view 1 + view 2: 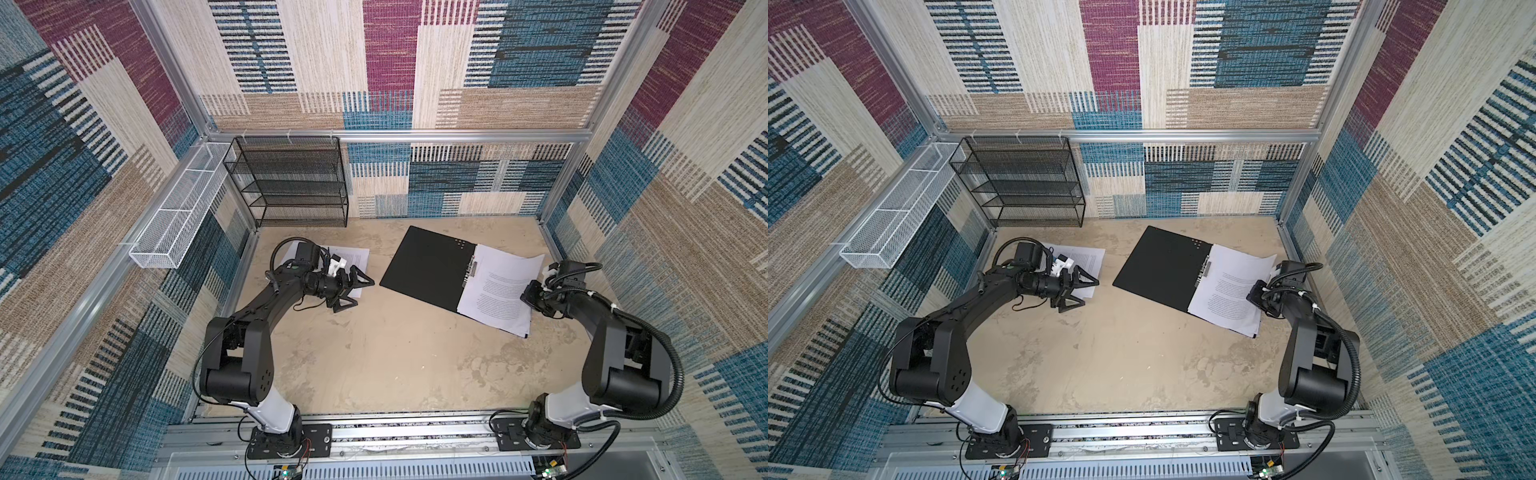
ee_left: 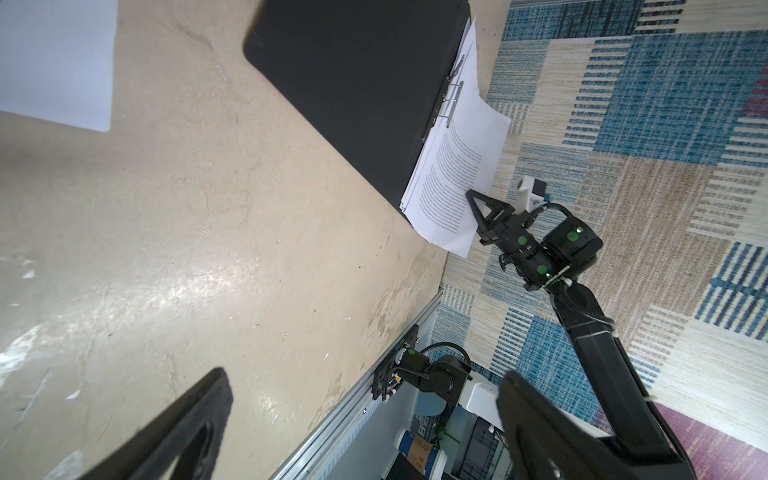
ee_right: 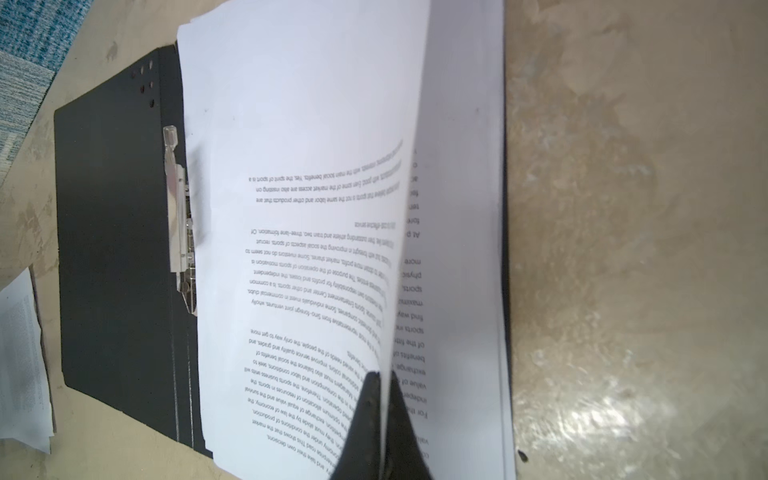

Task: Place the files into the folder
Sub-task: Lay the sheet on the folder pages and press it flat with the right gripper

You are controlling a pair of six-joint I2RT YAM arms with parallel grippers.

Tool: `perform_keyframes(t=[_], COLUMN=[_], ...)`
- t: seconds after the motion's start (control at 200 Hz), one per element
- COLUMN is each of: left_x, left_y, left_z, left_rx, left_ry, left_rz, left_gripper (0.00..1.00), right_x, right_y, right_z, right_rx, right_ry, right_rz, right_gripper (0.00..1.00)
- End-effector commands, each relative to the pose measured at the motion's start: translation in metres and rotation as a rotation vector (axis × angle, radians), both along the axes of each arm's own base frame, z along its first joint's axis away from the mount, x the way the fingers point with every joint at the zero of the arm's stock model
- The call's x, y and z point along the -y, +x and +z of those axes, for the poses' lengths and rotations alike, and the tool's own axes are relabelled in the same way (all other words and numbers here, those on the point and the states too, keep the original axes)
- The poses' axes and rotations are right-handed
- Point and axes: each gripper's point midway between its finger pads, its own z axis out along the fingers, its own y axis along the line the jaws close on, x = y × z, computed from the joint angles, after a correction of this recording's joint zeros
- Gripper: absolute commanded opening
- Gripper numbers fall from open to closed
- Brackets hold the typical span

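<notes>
At one to two o'clock on the counter (image 1: pixel 374 365), lying open with the black inside up: the folder (image 1: pixel 428 266). On its three-o'clock half, just beside the metal spine clip (image 3: pixel 178 216): a stack of files (image 1: pixel 494 303), slightly fanned, corners poking past the cover toward five o'clock. Cannot tell whether tucked under the clip or merely butted against it.

Right jaws: pinched shut on the outer edge of the top sheet (image 3: pixel 311 187), lifting it into a curl above the stack. Left jaws: spread wide, gripping nothing, hovering at ten o'clock over a corner of the other files (image 1: pixel 357 255), flat on the counter and well apart from the folder.

Probably midway through, judging by the paper waiting outside the cover.

Risks from here:
- Could crease or tear at the pinch if dragged sideways with the inner edge caught at the clip.
- Could pull the sheets beneath askew, or off the cover, through friction.
- Might spring back and slide out on release from such a curl.
- On the left, hard to get under flat paper on a bare counter: may shove it toward the black wire rack (image 1: pixel 291 183) at eleven o'clock, or take several at once.
- Would fold the overhanging corners if shut over them as they lie.
</notes>
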Motion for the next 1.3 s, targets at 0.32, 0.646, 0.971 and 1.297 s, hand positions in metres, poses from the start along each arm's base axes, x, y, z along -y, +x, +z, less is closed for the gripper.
perform_keyframes(t=[0.32,0.646,0.971,1.297], left_x=[0.011,0.009,0.007,-0.003], left_y=[0.005,0.006,0.007,0.014], left_z=[0.01,0.006,0.003,0.003], left_rx=[0.003,-0.01,-0.019,0.002], left_ry=[-0.138,-0.146,-0.142,-0.129], left_rz=[-0.016,-0.004,0.002,0.037], left_gripper=[1.0,1.0,1.0,1.0], right_x=[-0.005,-0.01,-0.008,0.026], right_y=[0.019,0.022,0.023,0.012], right_z=[-0.006,-0.007,-0.008,0.015], right_rx=[-0.011,-0.011,-0.014,-0.028], right_ry=[-0.039,-0.045,-0.052,-0.172], right_rz=[0.076,0.101,0.089,-0.122], right_gripper=[0.0,0.0,0.31,1.0])
